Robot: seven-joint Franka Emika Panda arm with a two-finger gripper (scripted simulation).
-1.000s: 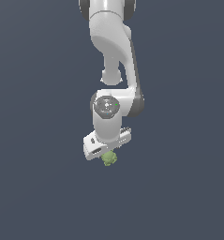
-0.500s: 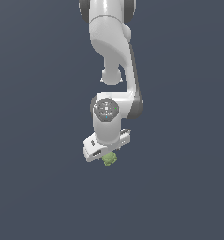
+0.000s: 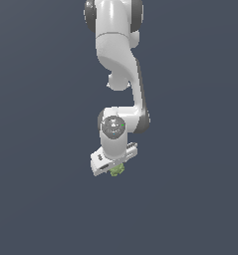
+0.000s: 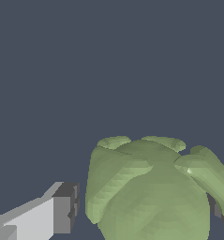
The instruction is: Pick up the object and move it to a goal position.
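The object (image 3: 116, 171) is a small, lumpy olive-green item lying on the dark floor in the exterior view. My white gripper (image 3: 114, 165) points down right over it, and its hand covers the object's upper part. In the wrist view the object (image 4: 151, 192) fills the space between the fingers. One grey-tipped finger (image 4: 62, 214) stands a small gap away from its side. The other finger (image 4: 217, 211) shows only as a sliver behind the object's far side. The jaws are open around the object.
The plain dark grey floor (image 3: 190, 209) spreads all around the arm. No other objects or goal marker show in either view.
The hand has come down a little towards the object. The object has stayed where it was.
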